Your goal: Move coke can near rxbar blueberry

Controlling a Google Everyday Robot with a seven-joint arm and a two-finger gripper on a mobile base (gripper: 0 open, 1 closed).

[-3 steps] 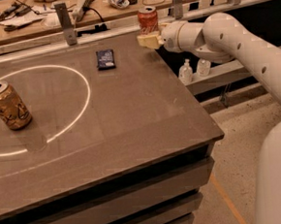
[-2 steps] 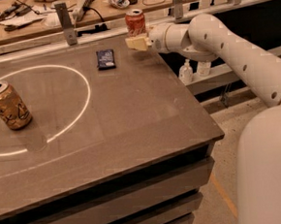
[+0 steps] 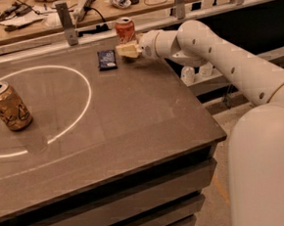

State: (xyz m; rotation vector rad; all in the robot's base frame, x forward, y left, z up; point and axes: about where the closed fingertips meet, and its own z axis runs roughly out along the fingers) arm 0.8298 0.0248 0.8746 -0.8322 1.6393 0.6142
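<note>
The red coke can (image 3: 124, 30) is upright at the far edge of the dark table (image 3: 133, 120), held in my gripper (image 3: 126, 47). The cream fingers (image 3: 129, 50) are closed around the can's lower part, which they hide. The rxbar blueberry (image 3: 107, 59), a small dark blue wrapper, lies flat on the table just left of the gripper and can, a short gap away. My white arm (image 3: 216, 55) reaches in from the right.
A gold-brown can (image 3: 8, 106) stands at the left of the table, inside a white circle. Behind the table runs a rail with metal posts (image 3: 66, 23) and a cluttered bench. The table's right edge drops to the floor.
My gripper has carried the coke can to the left and slightly nearer along the far edge, closing the gap to the blue wrapper. The gold-brown can and wrapper have not moved.
</note>
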